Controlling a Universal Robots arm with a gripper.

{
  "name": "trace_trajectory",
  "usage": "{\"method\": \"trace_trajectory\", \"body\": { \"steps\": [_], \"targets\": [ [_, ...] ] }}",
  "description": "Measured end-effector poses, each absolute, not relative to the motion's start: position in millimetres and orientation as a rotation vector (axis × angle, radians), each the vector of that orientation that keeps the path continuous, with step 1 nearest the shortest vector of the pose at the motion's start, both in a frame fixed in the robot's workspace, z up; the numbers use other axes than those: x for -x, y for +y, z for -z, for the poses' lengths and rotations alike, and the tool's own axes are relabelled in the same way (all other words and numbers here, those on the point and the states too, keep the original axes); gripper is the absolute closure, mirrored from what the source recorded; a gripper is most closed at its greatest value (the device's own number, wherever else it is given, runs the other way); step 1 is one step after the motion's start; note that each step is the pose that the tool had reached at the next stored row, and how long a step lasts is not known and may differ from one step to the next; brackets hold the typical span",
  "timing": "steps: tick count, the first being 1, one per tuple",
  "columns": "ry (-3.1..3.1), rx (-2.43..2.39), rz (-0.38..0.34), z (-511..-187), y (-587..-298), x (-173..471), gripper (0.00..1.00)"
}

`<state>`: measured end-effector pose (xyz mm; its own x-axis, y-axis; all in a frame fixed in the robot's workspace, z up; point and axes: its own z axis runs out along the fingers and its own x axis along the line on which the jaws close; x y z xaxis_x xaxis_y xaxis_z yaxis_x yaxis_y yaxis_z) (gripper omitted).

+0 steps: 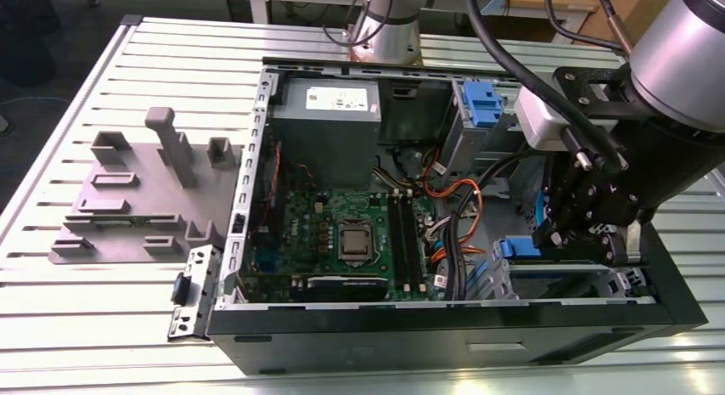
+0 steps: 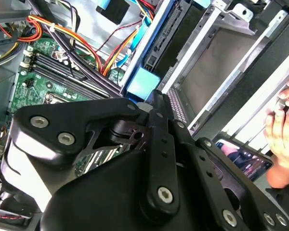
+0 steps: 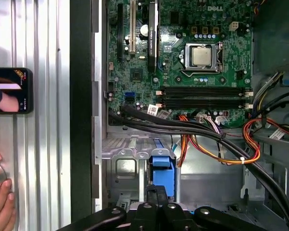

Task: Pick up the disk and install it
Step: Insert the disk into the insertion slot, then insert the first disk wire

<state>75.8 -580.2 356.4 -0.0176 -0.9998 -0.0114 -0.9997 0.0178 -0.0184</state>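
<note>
In the exterior view the gripper (image 1: 589, 234) reaches into the open computer case (image 1: 453, 327) with the disk (image 1: 524, 247) just beside it, while in both wrist views its jaws look shut right next to the disk's blue bracket (image 3: 163, 168), seated in the drive bay (image 3: 125, 168).

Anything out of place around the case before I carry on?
Yes: a person's hand rests on the table beside the open computer case, next to a phone. That is close to the gripper, which sits at the blue-bracketed disk.
</note>
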Motion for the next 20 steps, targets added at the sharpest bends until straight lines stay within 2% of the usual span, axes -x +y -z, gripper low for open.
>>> {"method": "trace_trajectory", "body": {
  "steps": [20],
  "targets": [
    [2.226, 2.187, 0.007, -355, -580, -89, 0.89]
  ]
}}
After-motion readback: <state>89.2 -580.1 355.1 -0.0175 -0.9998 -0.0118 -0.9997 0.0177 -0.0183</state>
